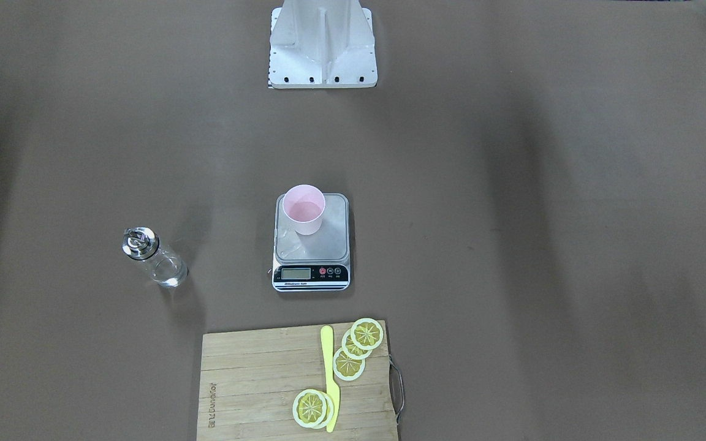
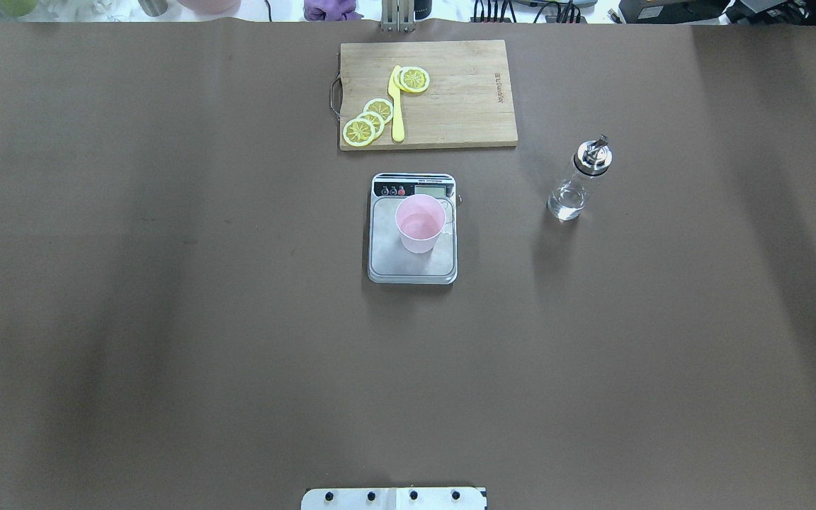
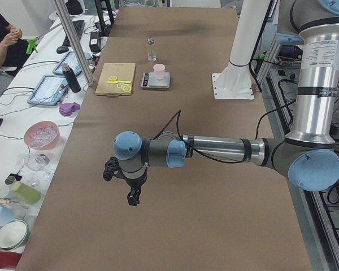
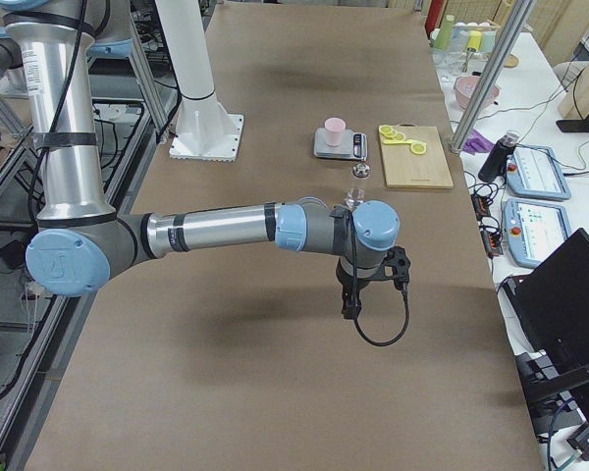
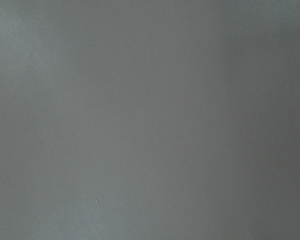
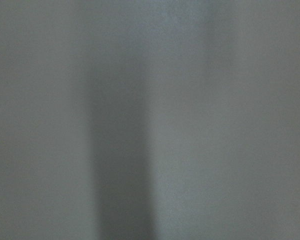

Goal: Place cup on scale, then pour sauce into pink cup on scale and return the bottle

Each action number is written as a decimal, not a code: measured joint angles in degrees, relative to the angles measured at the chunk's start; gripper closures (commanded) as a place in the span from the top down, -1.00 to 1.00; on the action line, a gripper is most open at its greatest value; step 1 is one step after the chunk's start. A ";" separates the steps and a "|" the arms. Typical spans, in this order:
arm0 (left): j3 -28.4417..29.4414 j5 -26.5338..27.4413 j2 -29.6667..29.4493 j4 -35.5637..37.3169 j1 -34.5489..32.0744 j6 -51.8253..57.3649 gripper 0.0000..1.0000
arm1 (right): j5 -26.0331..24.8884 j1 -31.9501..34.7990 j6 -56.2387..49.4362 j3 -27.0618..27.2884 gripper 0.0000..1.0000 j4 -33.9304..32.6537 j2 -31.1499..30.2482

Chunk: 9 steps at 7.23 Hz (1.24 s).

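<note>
1. Overhead exterior view: a brown desk [image 2: 167, 283] holds a kitchen scale [image 2: 412, 265] near the middle, in front of the robot
2. A pale pink cup [image 2: 420, 224] stands upright on the steel platform of the scale, toward the end with the display, and its open rim faces up
3. A clear glass bottle [image 2: 580, 180] with a shiny silver pourer cap stands upright on the desk on the robot's right side of the scale, well apart from it; a little clear liquid shows at its bottom
4. Beyond the scale, at the far edge of the desk, lies a wooden cutting board [image 2: 465, 106] with several lemon slices [image 2: 359, 132] and a yellow knife [image 2: 397, 106] on it
5. No arm appears in the overhead or front-facing views
6. Exterior left view: the left arm [image 3: 214, 149] stretches out level over the near end of the desk, far from the scale, and the left gripper [image 3: 133, 197] points down above bare desk; I cannot tell whether its fingers are apart or together
7. Exterior right view: the right arm [image 4: 216, 228] reaches out level in the same way, and the right gripper [image 4: 350, 306] hangs above bare desk, well apart from the bottle; its finger state cannot be told either
8. Both wrist cameras show only a blurred grey surface
</note>
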 measured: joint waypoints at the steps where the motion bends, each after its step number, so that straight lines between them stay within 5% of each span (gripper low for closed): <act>1: -0.03 -0.04 0.09 -0.03 -0.02 -0.01 0.96 | 0.82 0.06 -0.09 0.04 1.00 0.08 -0.50; 9: 0.08 -4.29 0.61 0.78 -0.86 -0.49 0.96 | -3.04 0.06 0.22 1.33 1.00 0.27 0.38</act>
